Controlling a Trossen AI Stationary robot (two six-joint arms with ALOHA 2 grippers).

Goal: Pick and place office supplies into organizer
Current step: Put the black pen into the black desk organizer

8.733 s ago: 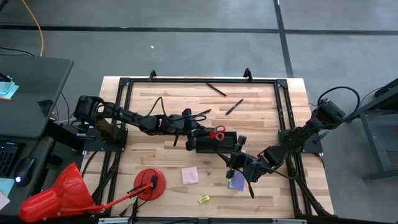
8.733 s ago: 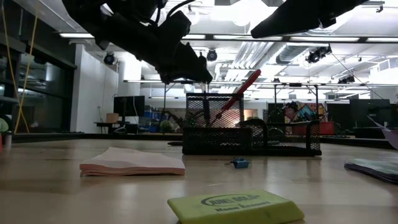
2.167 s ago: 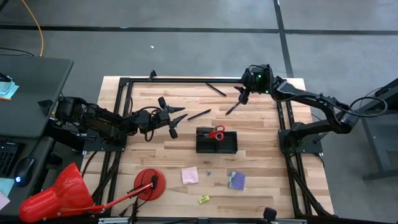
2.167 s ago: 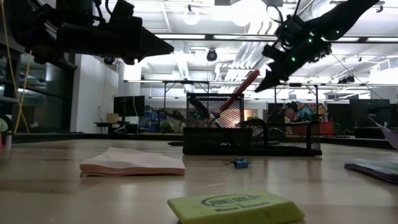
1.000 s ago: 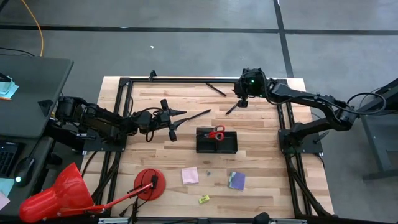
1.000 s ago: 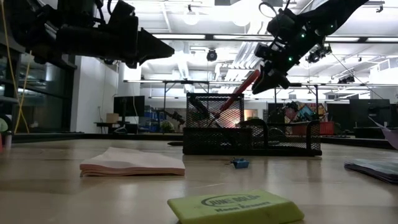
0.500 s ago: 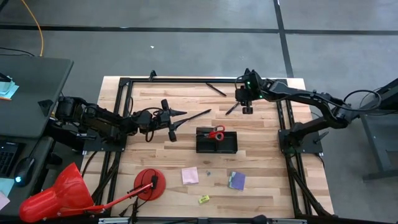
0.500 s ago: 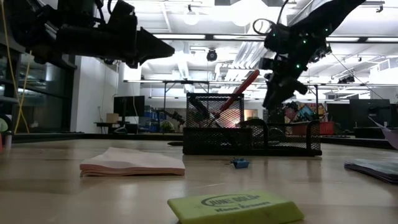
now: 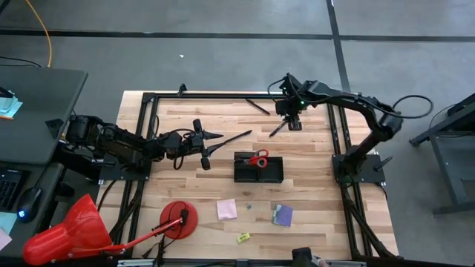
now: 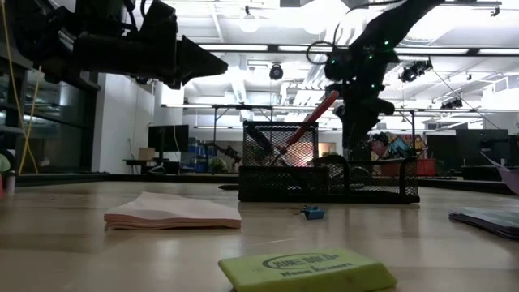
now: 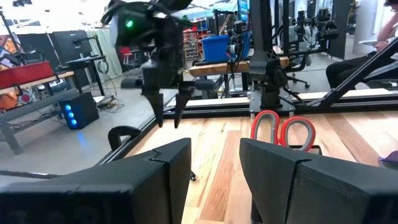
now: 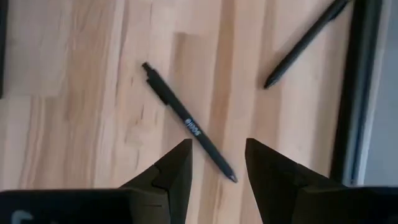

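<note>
— At the bench's far edge, what changed?
— The right claw [image 12: 214, 163] swung down over the pen [image 12: 188, 122], fingers apart, empty. Left claw [image 9: 210, 146] waits open; organizer [image 9: 259, 170] mid-bench.

Right arm is stretched in from the right edge toward the top middle of the overhead shot, wrist bent so the right gripper [image 9: 294, 123] points straight down, fingers [image 12: 177, 163] parted with a clear gap. Left arm lies low across the left-center, left gripper [image 9: 210, 144] aimed right, fingers [image 11: 168, 163] apart too, nothing in them.
</note>
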